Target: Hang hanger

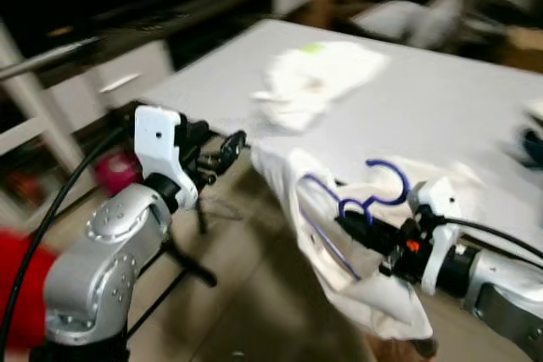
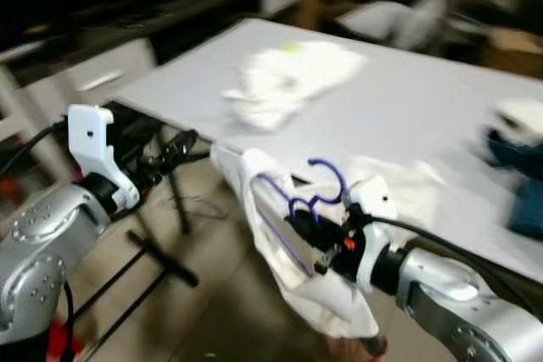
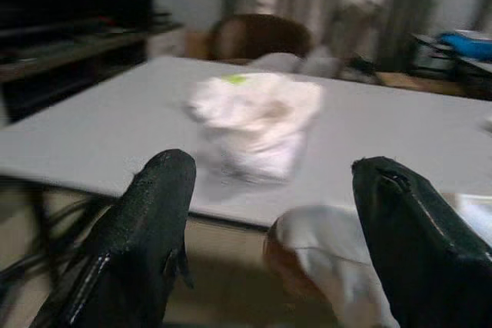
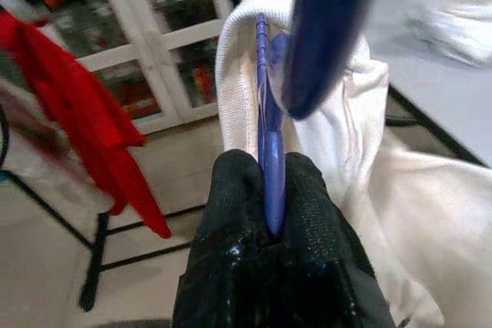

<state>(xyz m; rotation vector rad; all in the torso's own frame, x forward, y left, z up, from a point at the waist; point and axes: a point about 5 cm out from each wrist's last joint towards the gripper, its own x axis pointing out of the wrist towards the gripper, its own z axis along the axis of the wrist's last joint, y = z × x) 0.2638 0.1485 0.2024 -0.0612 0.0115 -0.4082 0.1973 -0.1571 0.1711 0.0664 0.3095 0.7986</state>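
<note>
A blue hanger (image 1: pixel 373 195) carries a white garment (image 1: pixel 339 269) that droops off the near edge of the white table (image 1: pixel 441 99). My right gripper (image 1: pixel 356 231) is shut on the hanger's neck, just below its hook; the right wrist view shows both black fingers (image 4: pixel 231 220) pinching the blue plastic (image 4: pixel 270 167). My left gripper (image 1: pixel 227 152) is raised to the left of the garment, by the table's near corner, open with nothing between its fingers (image 3: pixel 146 228). The head views are blurred.
A crumpled white cloth (image 1: pixel 314 78) lies mid-table, and something dark blue (image 2: pixel 517 175) sits at the table's right edge. A black stand's legs (image 1: pixel 182 260) cross the floor below my left arm. A red garment (image 4: pixel 84 105) hangs by white shelving (image 4: pixel 161 36).
</note>
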